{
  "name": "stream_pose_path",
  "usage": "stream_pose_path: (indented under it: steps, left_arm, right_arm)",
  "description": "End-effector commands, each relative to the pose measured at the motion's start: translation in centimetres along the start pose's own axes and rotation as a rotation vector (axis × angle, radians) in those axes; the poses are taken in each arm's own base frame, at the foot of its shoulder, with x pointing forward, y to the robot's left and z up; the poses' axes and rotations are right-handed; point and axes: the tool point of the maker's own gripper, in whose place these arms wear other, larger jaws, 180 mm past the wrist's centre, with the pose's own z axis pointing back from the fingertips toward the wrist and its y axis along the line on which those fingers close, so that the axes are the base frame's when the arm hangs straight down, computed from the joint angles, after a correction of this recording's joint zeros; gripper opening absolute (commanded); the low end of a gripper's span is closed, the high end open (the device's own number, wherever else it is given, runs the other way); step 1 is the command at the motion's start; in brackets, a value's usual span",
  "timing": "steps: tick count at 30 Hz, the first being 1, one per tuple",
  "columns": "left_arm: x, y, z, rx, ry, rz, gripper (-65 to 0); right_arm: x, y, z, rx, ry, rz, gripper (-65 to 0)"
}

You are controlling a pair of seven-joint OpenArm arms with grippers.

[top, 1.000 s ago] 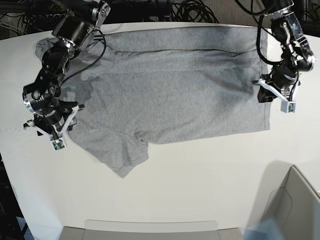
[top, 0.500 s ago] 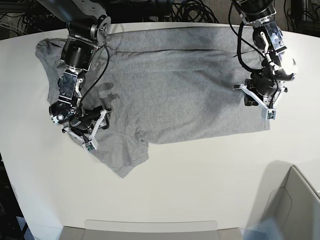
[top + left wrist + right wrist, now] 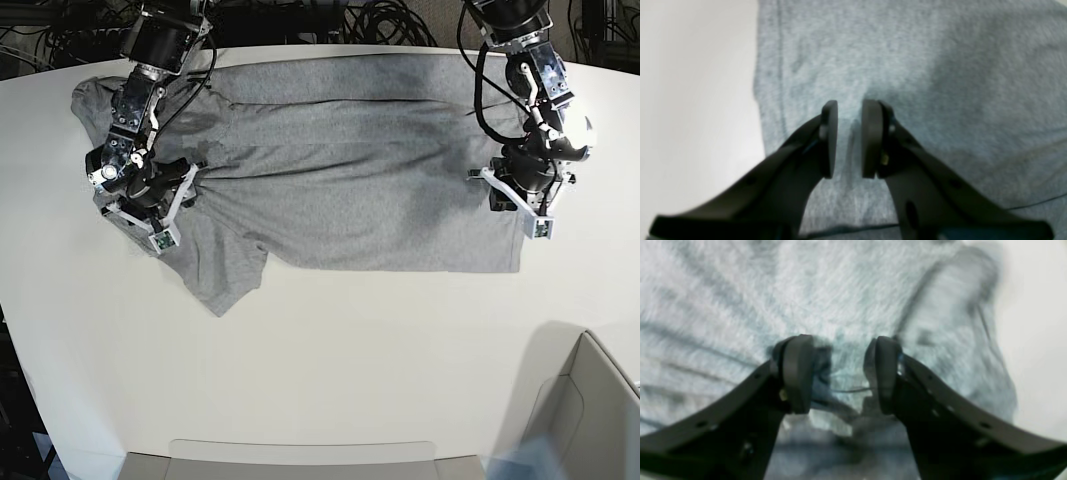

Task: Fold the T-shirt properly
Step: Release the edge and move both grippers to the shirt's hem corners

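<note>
Looking thru the left wrist view first, we saw the left gripper [image 3: 849,138] well above the T-shirt [image 3: 940,83], near the shirt's hemmed side edge, w/ bare white table [image 3: 693,100] just beside it. Its jaws stood narrow, a thin raised ridge of grey cloth running between the pads. We couldn't tell for sure whether that ridge was actually pinched or just bunched under them.

Right wrist view: the right gripper [image 3: 840,373] had its jaws wide, sitting over rumpled fabric, T-shirt [image 3: 740,290] creased in diagonal lines. Some cloth appeared gathered between the fingers, but the pic was blurred, so we couldn't say if anything was held. A folded, seamed bit of shirt lay off to the side, table beyond.

Base view: the T-shirt [image 3: 350,170] lay spread across the table [image 3: 350,380], plain side up, no lettering visible. Its far long edge looked doubled over along a crease line; we judged that as maybe one lengthwise fold begun. The right gripper [image 3: 150,205] was at the sleeve/shoulder end, where cloth was pulled into wrinkles and one sleeve hung out toward the table's near side. The left gripper [image 3: 518,200] sat at the opposite end, above the shirt's edge.

Progress, as we judged it: early. Shirt mostly open, sleeves not tucked, no crosswise folds; nearly all folding was left.
</note>
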Motion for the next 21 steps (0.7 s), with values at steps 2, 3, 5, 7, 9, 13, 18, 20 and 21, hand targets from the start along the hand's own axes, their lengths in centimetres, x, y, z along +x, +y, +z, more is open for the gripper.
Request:
stream_pose_path:
  steps: [2,3,5,7,9,13,18,20,21]
  left_arm:
    - [1.7,0.1,0.4,0.002,-0.053,-0.011,-51.1]
    - [1.7,0.1,0.4,0.002,-0.053,-0.011,-51.1]
    - [1.7,0.1,0.4,0.002,-0.053,-0.011,-51.1]
    - [1.6,0.2,0.4,0.003,-0.051,-0.010,-51.1]
    - [1.6,0.1,0.3,0.001,-0.048,-0.012,-51.1]
    - [1.3,0.1,0.3,0.000,-0.041,-0.013,-51.1]
    - [1.2,0.3,0.4,0.006,-0.041,-0.008,-51.1]
    - [1.2,0.3,0.4,0.006,-0.041,-0.008,-51.1]
    - [1.2,0.3,0.4,0.006,-0.041,-0.008,-51.1]
  right_arm:
    - [-0.9,-1.5,0.9,-0.060,0.069,0.035,-35.5]
    - [-0.2,-1.7,1.3,-0.065,0.045,0.033,-35.5]
    - [2.7,-2.1,2.4,-0.069,-0.056,0.021,-35.5]
    - [5.7,-2.7,3.7,-0.073,-0.156,0.018,-35.5]
    - [9.0,-3.9,4.9,-0.096,-0.233,0.021,-35.5]
    - [14.3,-5.8,5.5,-0.110,-0.299,0.071,-35.5]
    - [16.8,-6.6,2.1,-0.017,-0.226,0.102,-35.5]
    - [17.0,-6.9,0.9,0.021,-0.214,0.085,-35.5]
    - [16.8,-6.9,0.2,0.040,-0.203,0.078,-35.5]
